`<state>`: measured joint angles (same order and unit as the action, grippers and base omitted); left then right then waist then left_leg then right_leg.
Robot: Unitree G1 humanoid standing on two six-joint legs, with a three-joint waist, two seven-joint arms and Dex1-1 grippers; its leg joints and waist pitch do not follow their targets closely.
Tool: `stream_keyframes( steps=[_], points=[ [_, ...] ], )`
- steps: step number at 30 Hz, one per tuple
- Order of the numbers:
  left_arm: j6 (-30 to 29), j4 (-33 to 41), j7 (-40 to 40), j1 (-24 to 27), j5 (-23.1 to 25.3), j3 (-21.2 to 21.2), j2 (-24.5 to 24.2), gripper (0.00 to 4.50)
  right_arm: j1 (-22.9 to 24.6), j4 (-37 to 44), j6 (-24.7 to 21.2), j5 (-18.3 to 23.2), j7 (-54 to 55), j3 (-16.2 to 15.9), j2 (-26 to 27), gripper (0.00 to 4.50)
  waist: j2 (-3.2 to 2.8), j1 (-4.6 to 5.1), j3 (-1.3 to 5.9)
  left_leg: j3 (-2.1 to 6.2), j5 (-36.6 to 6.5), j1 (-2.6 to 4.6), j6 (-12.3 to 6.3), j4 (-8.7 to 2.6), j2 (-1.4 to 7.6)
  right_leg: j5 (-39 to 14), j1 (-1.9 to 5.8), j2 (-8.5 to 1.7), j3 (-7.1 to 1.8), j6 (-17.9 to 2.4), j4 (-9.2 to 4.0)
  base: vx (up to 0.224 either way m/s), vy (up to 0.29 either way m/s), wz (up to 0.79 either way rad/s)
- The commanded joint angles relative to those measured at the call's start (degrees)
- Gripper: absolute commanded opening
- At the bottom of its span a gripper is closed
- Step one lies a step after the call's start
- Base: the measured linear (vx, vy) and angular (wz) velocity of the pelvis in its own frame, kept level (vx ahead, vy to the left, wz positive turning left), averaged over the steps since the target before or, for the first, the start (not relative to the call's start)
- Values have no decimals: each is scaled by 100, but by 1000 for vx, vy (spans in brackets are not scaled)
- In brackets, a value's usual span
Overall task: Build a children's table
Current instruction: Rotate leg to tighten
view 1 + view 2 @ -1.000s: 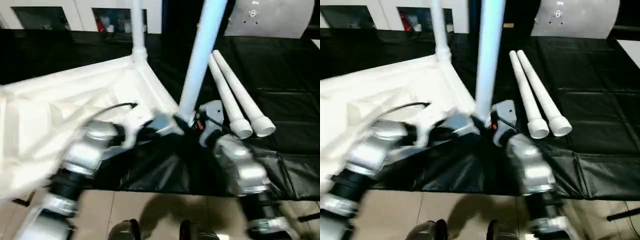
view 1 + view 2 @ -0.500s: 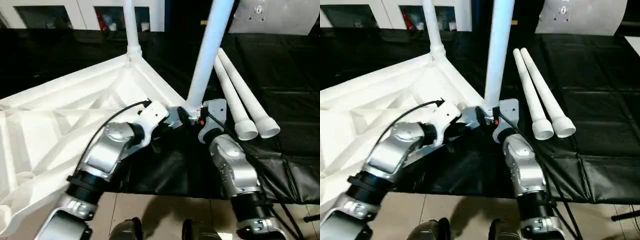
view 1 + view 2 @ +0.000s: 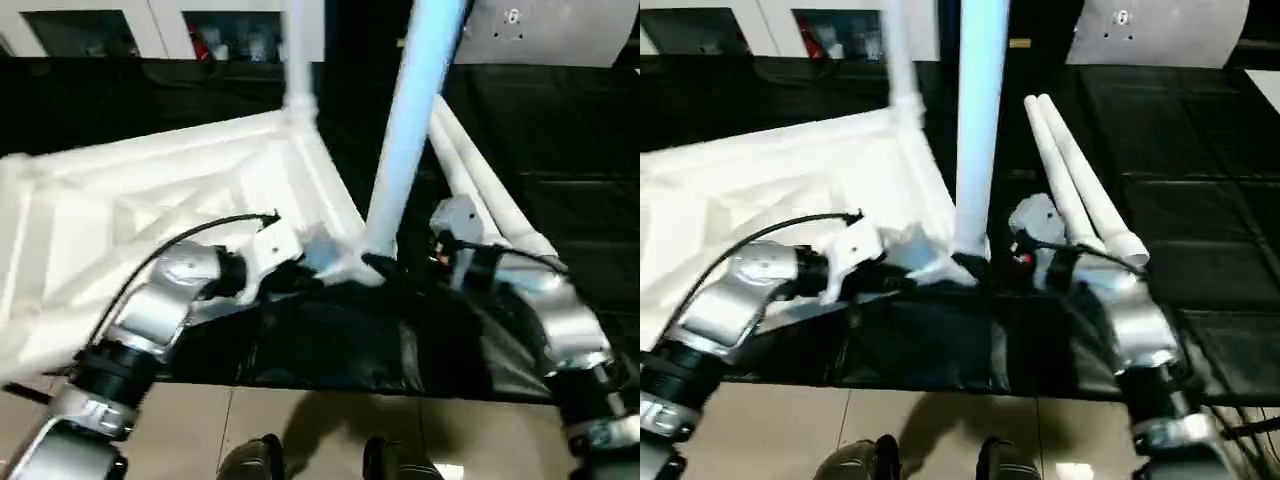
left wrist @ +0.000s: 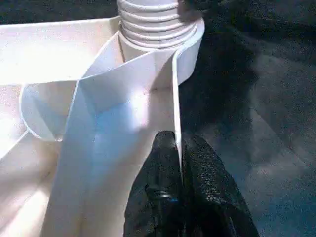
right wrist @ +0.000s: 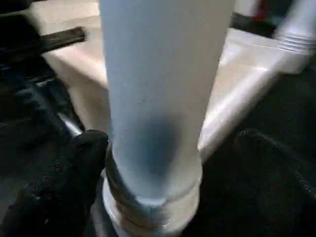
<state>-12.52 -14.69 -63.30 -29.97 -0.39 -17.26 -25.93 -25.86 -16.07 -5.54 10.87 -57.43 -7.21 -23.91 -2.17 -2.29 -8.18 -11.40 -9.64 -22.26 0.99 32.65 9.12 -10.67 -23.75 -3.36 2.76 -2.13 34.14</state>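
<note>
The left gripper (image 4: pixel 178 163) pinches the thin near rim of the white ribbed plastic tabletop (image 3: pixel 150 220), lying upside down on the black sheet-covered workbench (image 3: pixel 560 130). The right gripper's one visible finger (image 5: pixel 74 163) stands beside the upright white tapered leg (image 3: pixel 400 150) at the near corner socket; whether it grips is unclear. Its top is cut off. Farther right lie two loose white legs (image 3: pixel 1080 190); a far-corner leg (image 3: pixel 300 60) blurs.

1. A black sheet (image 3: pixel 560 140) covers the workbench, spreading across the upper and right parts of the frame; it hangs in loose folds over the near edge, lower centre.
2. A beige tiled floor (image 3: pixel 300 430) runs along the bottom.
3. White cabinets (image 3: pixel 170 25) with dark glass panels line the top left (contents blurred).
4. A pale grey panel (image 3: pixel 1160 30) stands at the top right.
</note>
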Motion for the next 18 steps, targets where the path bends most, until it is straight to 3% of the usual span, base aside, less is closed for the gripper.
stream_keyframes(
  steps=[1, 3, 4, 7, 8, 18],
  points=[
    [263, -175, -420, -24, 68, -275, -135, 0, -82, -112, 83, -7, -502, -196, -109, 445, 51, -15, 467, 184, -500, 107, -920, -266, 409, -321, 343, -499, -282, -1497, -306, 0, 0, 0],
    [363, -221, -581, -57, 48, -304, -190, 0, -156, -230, 134, -65, -647, -266, -146, 445, 50, -30, 472, 181, -446, 107, -925, -259, 422, -244, 337, -515, -285, -1554, -286, 0, 0, 0],
    [462, -285, -799, -108, 17, -344, -266, 0, -282, -427, 177, -94, -799, -320, -142, 417, 52, -32, 473, 178, -453, 108, -920, -260, 422, -257, 335, -518, -286, -1565, -291, 0, 0, 0],
    [657, -400, -1043, -206, 68, -440, -401, 0, -451, -648, 151, -43, -1056, -383, -146, 403, 48, -56, 478, 172, -467, 116, -889, -255, 416, -341, 333, -508, -282, -1597, -287, 0, 0, 0],
    [748, -474, -1112, -241, 89, -456, -442, 0, -513, -708, 131, -17, -1105, -391, -139, 392, 77, -62, 459, 172, -491, 112, -890, -256, 417, -392, 322, -504, -283, -1589, -284, 0, 0, 0],
    [973, -734, -1244, -369, 70, -456, -434, 0, -623, -884, 167, 52, -1457, -464, -107, 308, 79, -97, 463, 168, -535, 110, -803, -253, 428, -491, 322, -523, -292, -1571, -284, 0, 0, 0]
  ],
)
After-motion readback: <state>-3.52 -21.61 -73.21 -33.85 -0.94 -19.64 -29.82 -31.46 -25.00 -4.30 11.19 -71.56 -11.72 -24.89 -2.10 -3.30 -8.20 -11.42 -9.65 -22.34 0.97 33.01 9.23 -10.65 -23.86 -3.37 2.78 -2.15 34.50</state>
